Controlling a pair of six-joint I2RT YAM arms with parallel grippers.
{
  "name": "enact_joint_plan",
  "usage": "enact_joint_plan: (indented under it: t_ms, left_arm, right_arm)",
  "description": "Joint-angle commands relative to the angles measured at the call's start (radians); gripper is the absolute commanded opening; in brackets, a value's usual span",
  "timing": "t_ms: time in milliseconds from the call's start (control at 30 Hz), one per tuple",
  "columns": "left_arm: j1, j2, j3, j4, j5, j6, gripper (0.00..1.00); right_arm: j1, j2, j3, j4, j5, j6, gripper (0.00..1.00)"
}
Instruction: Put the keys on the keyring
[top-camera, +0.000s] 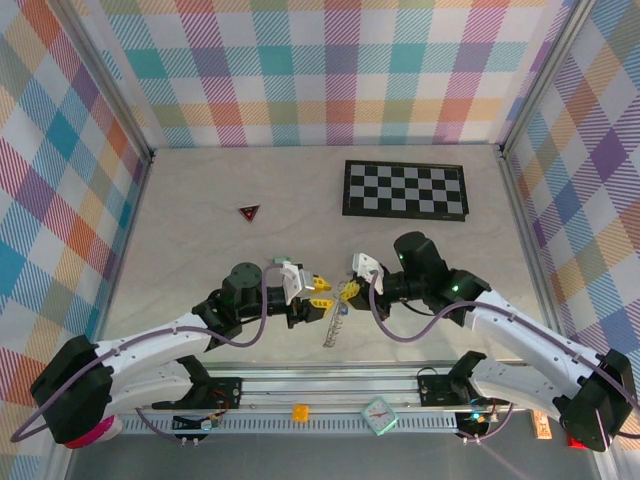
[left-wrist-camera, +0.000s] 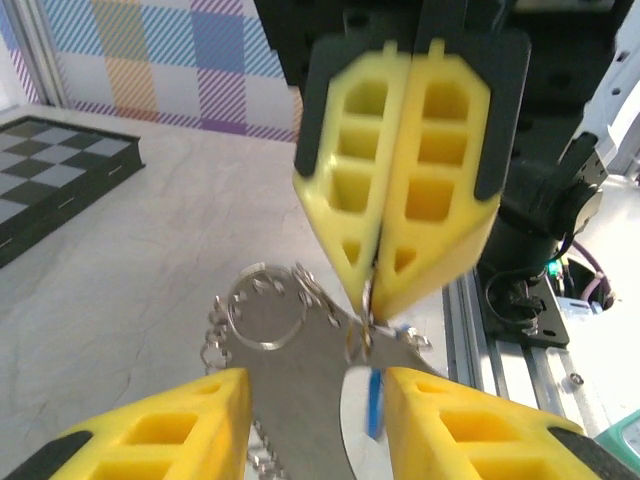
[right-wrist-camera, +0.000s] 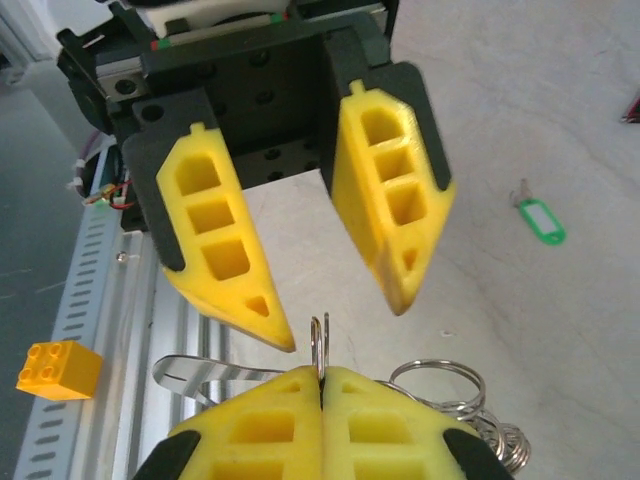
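**DESK:** What are we looking at?

**ARM:** Over the pale marbled counter (top-camera: 200, 220), my two grippers meet nose to nose near its front edge. My right gripper (right-wrist-camera: 320, 380) is clamped tight, pinching a thin double wire of the large thin grey metal keyring (left-wrist-camera: 300, 400), which sits between the pair. My left gripper (left-wrist-camera: 318, 380) stands parted and empty, one finger on either side of the band.

**DESK:** How will that ring handle?

**ARM:** Light, stiff and slick, I judge. It is bare metal with little to bite on. The flat of the band, just beside my right's pinch, looks the surest hold. The short silvery chain (left-wrist-camera: 215, 340) dangles loose and may swing.

**DESK:** And the keys?

**ARM:** The tiny blue-headed key (left-wrist-camera: 373, 400) shows against the band. I cannot tell whether it is threaded on. The tiny mint-green-headed key (right-wrist-camera: 540, 220) lies on the counter, well apart. Both look featherweight. I would take each by its plastic head and leave the eye free.
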Motion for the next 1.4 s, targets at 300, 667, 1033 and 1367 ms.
enact_joint_plan:
  t_ms: [300,667,1033,1367]
  left_arm:
    - [-0.015,0.001,0.132,-0.244,0.017,0.099,0.20]
    - [-0.015,-0.013,0.121,-0.229,0.031,0.108,0.00]
    - [-0.015,-0.011,0.023,0.022,0.098,0.021,0.00]
    - [-0.015,-0.007,0.006,0.070,0.131,-0.003,0.00]
  right_arm:
    - [0.104,0.194,0.313,-0.384,0.162,-0.257,0.00]
    - [0.098,0.188,0.311,-0.309,0.089,-0.206,0.19]
    - [-0.012,-0.010,-0.012,0.095,-0.083,0.022,0.31]
    - [-0.011,0.015,-0.054,0.163,-0.104,0.053,0.23]
